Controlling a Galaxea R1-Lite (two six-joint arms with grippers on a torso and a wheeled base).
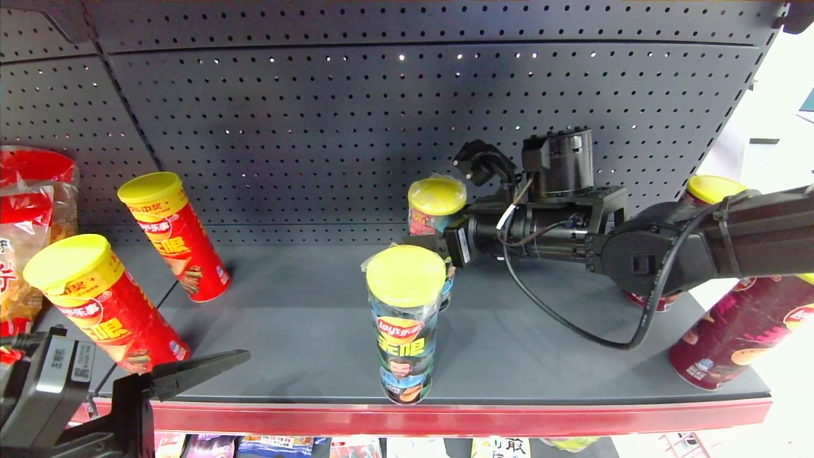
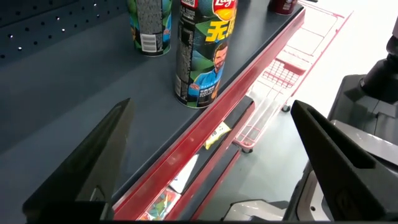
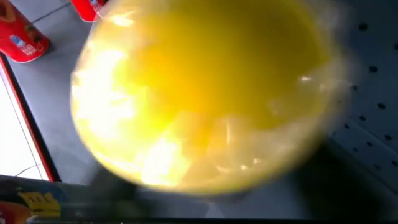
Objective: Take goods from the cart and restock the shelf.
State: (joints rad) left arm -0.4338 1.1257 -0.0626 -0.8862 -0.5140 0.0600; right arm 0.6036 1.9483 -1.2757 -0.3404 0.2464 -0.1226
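Two chip cans with green-blue wrappers and yellow lids stand upright at the middle of the dark shelf (image 1: 305,331). The front can (image 1: 405,324) (image 2: 202,56) is near the red shelf edge. The back can (image 1: 434,207) (image 2: 149,25) stands just behind it. My right gripper (image 1: 439,245) reaches in sideways from the right and is opening around the back can, whose yellow lid (image 3: 205,93) looms close to the wrist camera. My left gripper (image 1: 127,381) (image 2: 211,168) hangs open and empty at the shelf's front left, below and left of the front can.
Two red cans (image 1: 175,235) (image 1: 102,302) lean at the shelf's left, with snack bags (image 1: 25,216) beyond them. Maroon cans (image 1: 744,331) (image 1: 709,191) sit at the right, under my right arm. The pegboard (image 1: 318,127) closes the back. A red wire cart (image 2: 292,68) stands below the shelf edge.
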